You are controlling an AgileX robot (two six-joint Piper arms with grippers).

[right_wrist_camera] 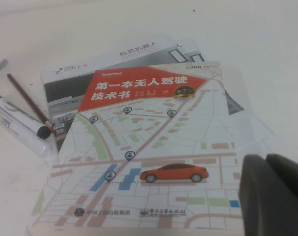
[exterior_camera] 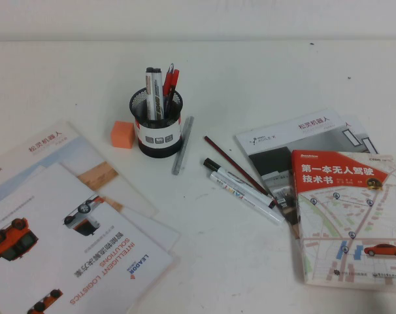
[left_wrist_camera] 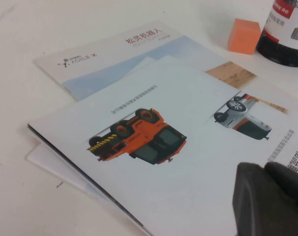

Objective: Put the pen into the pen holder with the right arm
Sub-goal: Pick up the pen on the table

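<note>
Over the red-banded book (right_wrist_camera: 154,147) I have the right gripper (right_wrist_camera: 274,194) parked, its dark pads touching, holding nothing. The left gripper (left_wrist_camera: 269,199) sits likewise closed over the brochures (left_wrist_camera: 154,147). No step has begun, I judge. The pen (exterior_camera: 245,197) lies on the table beside a black-capped marker (exterior_camera: 240,183), well apart from the pen holder (exterior_camera: 158,124). Next I need to open the fingers and reach across to it.

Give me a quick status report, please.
Left gripper over brochures, right gripper over book; both shut. Pen on table beside black-capped marker. Pen holder already crowded.
</note>
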